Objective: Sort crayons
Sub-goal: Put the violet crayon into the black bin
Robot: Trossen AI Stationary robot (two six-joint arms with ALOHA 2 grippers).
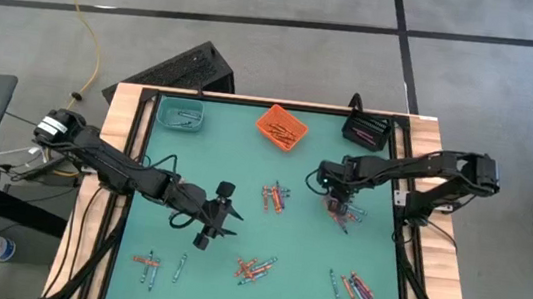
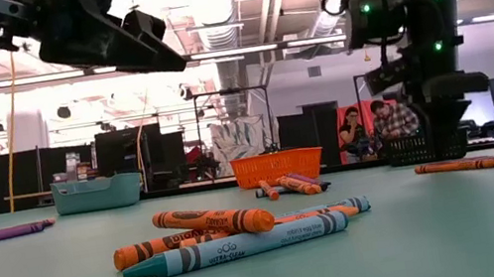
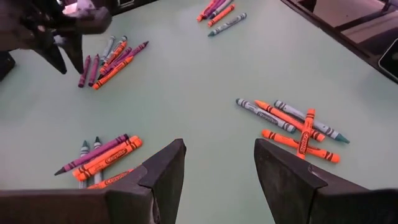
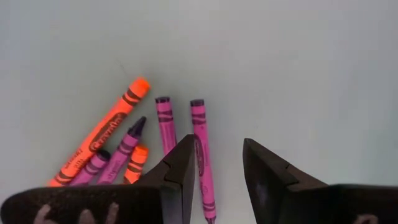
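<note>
Right pincer [image 4: 216, 180], open, hangs over paper-wrapped wax crayons [image 4: 200, 155] lying flat, long axes running up-frame. Left pincer [image 3: 217, 171] gapes above the smooth teal tabletop [image 3: 186, 81].

The dark left arm stretches in from the table's left edge with its two-finger left gripper [image 1: 225, 219] hanging open above mid-table, while the dark right arm bends in from the right, its right gripper [image 1: 338, 204] pointing down, fingers apart.
</note>
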